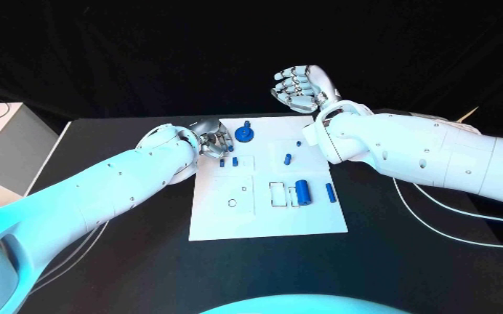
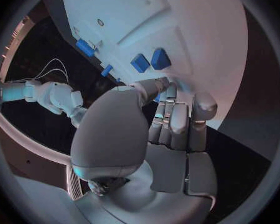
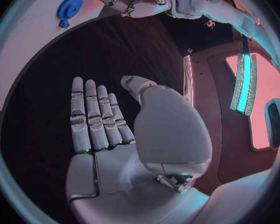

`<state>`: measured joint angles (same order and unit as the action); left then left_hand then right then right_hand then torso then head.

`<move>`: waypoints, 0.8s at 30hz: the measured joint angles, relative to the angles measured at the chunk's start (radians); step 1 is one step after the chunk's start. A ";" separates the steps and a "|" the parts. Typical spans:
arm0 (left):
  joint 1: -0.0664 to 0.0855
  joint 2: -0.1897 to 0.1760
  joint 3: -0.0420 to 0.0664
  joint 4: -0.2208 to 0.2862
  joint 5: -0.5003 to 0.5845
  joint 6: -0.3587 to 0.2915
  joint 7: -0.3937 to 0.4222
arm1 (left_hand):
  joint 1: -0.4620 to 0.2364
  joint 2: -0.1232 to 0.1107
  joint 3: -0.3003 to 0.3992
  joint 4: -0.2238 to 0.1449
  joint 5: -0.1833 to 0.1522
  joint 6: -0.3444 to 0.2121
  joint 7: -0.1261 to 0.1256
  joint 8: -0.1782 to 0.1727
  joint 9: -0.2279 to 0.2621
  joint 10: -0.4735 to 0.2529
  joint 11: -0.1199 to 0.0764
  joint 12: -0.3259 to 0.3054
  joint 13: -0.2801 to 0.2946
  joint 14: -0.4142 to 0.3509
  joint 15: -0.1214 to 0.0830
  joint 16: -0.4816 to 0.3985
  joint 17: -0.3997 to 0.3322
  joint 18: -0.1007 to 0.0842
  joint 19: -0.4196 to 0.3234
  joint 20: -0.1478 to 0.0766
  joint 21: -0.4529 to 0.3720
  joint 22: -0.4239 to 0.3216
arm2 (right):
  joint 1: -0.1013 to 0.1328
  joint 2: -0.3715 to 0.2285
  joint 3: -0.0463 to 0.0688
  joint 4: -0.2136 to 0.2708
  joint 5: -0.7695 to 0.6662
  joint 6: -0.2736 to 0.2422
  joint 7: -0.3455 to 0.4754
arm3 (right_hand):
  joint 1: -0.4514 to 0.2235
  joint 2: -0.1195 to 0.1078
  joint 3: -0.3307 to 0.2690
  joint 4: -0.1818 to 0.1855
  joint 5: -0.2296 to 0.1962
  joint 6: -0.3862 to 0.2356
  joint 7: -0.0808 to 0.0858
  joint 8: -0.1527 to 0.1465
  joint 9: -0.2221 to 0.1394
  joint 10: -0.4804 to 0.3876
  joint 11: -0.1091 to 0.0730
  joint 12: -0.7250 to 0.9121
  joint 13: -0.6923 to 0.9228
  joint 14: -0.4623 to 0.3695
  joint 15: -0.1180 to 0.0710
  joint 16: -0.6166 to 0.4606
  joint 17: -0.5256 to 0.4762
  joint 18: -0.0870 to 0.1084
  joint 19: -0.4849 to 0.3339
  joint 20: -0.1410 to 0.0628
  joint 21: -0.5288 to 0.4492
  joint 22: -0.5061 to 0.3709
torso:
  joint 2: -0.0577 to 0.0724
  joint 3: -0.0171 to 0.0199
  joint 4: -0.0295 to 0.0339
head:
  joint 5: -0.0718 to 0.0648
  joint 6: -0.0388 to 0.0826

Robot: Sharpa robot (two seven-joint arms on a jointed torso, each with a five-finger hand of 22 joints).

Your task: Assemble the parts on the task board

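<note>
On the task board: one blue gear | left hand grip unclear | right hand empty, fingers apart

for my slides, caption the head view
Left hand at white task board edge near blue gear; right hand raised, empty.

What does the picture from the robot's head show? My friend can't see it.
A white task board lies on a black table with small blue parts on it. The left hand is at the board's far left corner, beside a blue gear. The right hand is raised beyond the board, holding nothing.
</note>
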<state>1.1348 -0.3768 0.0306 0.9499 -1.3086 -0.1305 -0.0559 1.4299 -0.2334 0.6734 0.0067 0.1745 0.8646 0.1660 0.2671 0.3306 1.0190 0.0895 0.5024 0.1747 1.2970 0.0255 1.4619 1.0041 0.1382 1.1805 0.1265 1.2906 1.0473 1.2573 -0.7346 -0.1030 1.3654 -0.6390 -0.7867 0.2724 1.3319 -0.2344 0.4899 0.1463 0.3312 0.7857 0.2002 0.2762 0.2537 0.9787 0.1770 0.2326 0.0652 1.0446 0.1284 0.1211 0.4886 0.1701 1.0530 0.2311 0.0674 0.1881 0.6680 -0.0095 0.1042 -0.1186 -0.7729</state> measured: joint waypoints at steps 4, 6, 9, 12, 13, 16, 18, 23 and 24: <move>0.000 -0.002 0.000 0.001 0.000 -0.002 -0.001 | 0.000 0.000 -0.003 -0.003 0.000 -0.011 0.000 -0.007 -0.002 0.000 0.000 -0.005 0.000 0.000 0.000 0.000 -0.005 0.000 -0.007 0.000 -0.004 -0.006 | -0.001 -0.001 0.000 -0.001 0.000 0.000 -0.001 | 0.000 0.000 -0.003 -0.003 0.000 0.000 0.000 0.000 -0.001 -0.007 0.007 0.000 0.000 -0.004 0.004 -0.007 -0.009 0.000 -0.008 0.003 0.000 -0.012 | 0.000 -0.0001 -0.0001 | 0.000 0.000; 0.000 -0.004 0.000 0.001 0.001 -0.003 -0.001 | 0.000 0.000 -0.003 -0.003 0.000 -0.021 -0.003 -0.016 -0.004 0.000 0.000 -0.006 0.001 0.000 0.000 0.000 -0.007 0.000 -0.007 0.000 -0.004 -0.007 | -0.002 -0.001 0.000 -0.001 0.000 0.001 -0.002 | 0.000 0.000 -0.004 -0.007 0.000 0.000 0.000 0.000 -0.002 -0.020 0.009 -0.001 -0.001 -0.007 0.007 -0.015 -0.015 0.000 -0.014 0.007 0.000 -0.019 | 0.000 -0.0001 -0.0002 | 0.000 0.001; 0.000 -0.009 0.001 0.001 0.001 -0.005 -0.002 | 0.000 0.000 -0.003 -0.003 0.000 -0.021 -0.003 -0.018 -0.004 0.000 0.000 -0.006 0.002 0.000 0.000 0.000 -0.007 0.000 -0.007 0.000 -0.004 -0.007 | -0.002 -0.002 0.000 -0.004 -0.002 0.006 -0.005 | 0.000 0.000 -0.007 -0.013 0.000 0.000 0.000 0.000 -0.003 -0.033 0.010 -0.011 -0.001 -0.007 0.007 -0.019 -0.023 0.000 -0.016 0.009 0.000 -0.030 | 0.000 -0.0001 -0.0003 | 0.000 0.002; 0.000 -0.016 0.003 0.000 0.001 -0.006 -0.003 | 0.000 0.000 -0.003 -0.003 0.000 -0.024 -0.001 -0.018 -0.004 0.000 0.000 -0.006 0.002 -0.006 0.002 0.000 -0.013 0.000 -0.013 -0.001 -0.009 -0.013 | -0.002 -0.005 0.000 -0.009 -0.008 0.016 -0.010 | 0.001 0.000 -0.007 -0.031 -0.001 0.009 0.000 0.000 -0.004 -0.033 0.009 -0.011 -0.001 0.013 0.000 -0.013 -0.027 0.000 -0.006 0.001 0.005 -0.036 | 0.000 -0.0001 0.0000 | 0.000 0.003; 0.000 -0.020 0.006 0.001 0.002 -0.007 -0.004 | 0.000 0.000 -0.003 -0.003 0.000 -0.025 0.000 -0.018 -0.004 0.000 0.000 -0.010 0.002 -0.011 0.000 0.000 -0.020 0.000 -0.020 -0.001 -0.012 -0.019 | -0.003 -0.006 0.000 -0.013 -0.014 0.023 -0.014 | 0.014 0.006 -0.005 -0.042 -0.007 0.022 0.003 0.000 -0.005 -0.029 0.005 -0.011 -0.001 0.039 -0.009 -0.003 -0.028 0.000 0.021 -0.008 0.016 -0.038 | 0.000 -0.0001 0.0001 | 0.000 0.003; -0.001 -0.039 0.020 0.008 0.009 -0.009 -0.004 | 0.000 0.000 -0.003 -0.003 0.000 -0.025 0.000 -0.021 -0.004 -0.011 0.009 -0.023 0.002 -0.058 0.005 -0.019 -0.092 0.000 -0.063 0.000 -0.044 -0.065 | -0.003 -0.012 0.000 -0.025 -0.039 0.052 -0.028 | 0.038 0.008 -0.004 -0.068 -0.028 0.053 0.010 0.006 -0.006 -0.005 -0.018 -0.011 -0.001 0.107 -0.034 0.025 -0.026 0.000 0.088 -0.036 0.048 -0.034 | -0.002 -0.0007 0.0002 | 0.000 0.005; -0.001 -0.055 0.034 0.017 0.022 -0.012 -0.003 | -0.006 -0.006 -0.003 -0.003 0.000 -0.019 0.006 -0.023 -0.003 -0.052 0.022 -0.044 -0.003 -0.155 0.016 -0.066 -0.230 0.020 -0.151 0.008 -0.109 -0.161 | -0.003 -0.017 0.000 -0.034 -0.064 0.079 -0.039 | 0.047 0.009 -0.005 -0.083 -0.035 0.071 0.008 0.006 -0.009 0.013 -0.027 -0.007 -0.001 0.142 -0.047 0.038 -0.023 0.000 0.122 -0.053 0.068 -0.026 | -0.002 -0.0012 0.0003 | -0.002 0.008; -0.001 -0.119 0.089 0.068 0.121 -0.026 0.010 | -0.028 -0.007 -0.016 0.011 0.000 -0.005 0.020 -0.030 0.003 -0.102 0.045 -0.070 -0.021 -0.350 0.036 -0.220 -0.490 0.032 -0.284 0.027 -0.244 -0.292 | -0.003 -0.033 0.000 -0.069 -0.182 0.186 -0.078 | 0.071 0.018 -0.028 -0.134 -0.037 0.134 -0.022 0.006 -0.020 0.121 -0.066 -0.019 -0.001 0.326 -0.113 0.122 0.022 0.000 0.265 -0.132 0.215 0.058 | -0.004 -0.0021 0.0017 | -0.013 0.014; -0.001 -0.135 0.100 0.081 0.151 -0.028 0.014 | -0.030 -0.004 -0.022 0.016 0.000 -0.005 0.020 -0.032 0.003 -0.102 0.045 -0.067 -0.021 -0.349 0.034 -0.234 -0.503 0.032 -0.284 0.027 -0.257 -0.303 | -0.002 -0.035 0.000 -0.075 -0.211 0.208 -0.085 | 0.071 0.018 -0.028 -0.138 -0.037 0.144 -0.024 0.001 -0.023 0.135 -0.070 -0.030 -0.001 0.346 -0.120 0.134 0.032 0.000 0.273 -0.141 0.238 0.075 | -0.004 -0.0021 0.0021 | -0.017 0.016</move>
<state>1.1341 -0.5116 0.1301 1.0309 -1.1576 -0.1590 -0.0424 1.3998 -0.2377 0.6518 0.0226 0.1745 0.8599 0.1861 0.2355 0.3333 0.9167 0.1340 0.4358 0.1537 0.9484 0.0595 1.2281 0.5012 0.1699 0.8968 0.1538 1.0335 0.7439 1.2548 -0.7697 -0.1030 1.2906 -0.8497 -0.5791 0.1873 1.4032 -0.2162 0.4623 0.0078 0.2938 0.9301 0.1757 0.2770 0.2305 1.1142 0.1068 0.2030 0.0641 1.3911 0.0088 0.2551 0.5203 0.1699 1.3262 0.0905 0.3053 0.2627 0.6639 -0.0116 0.1063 -0.1354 -0.7572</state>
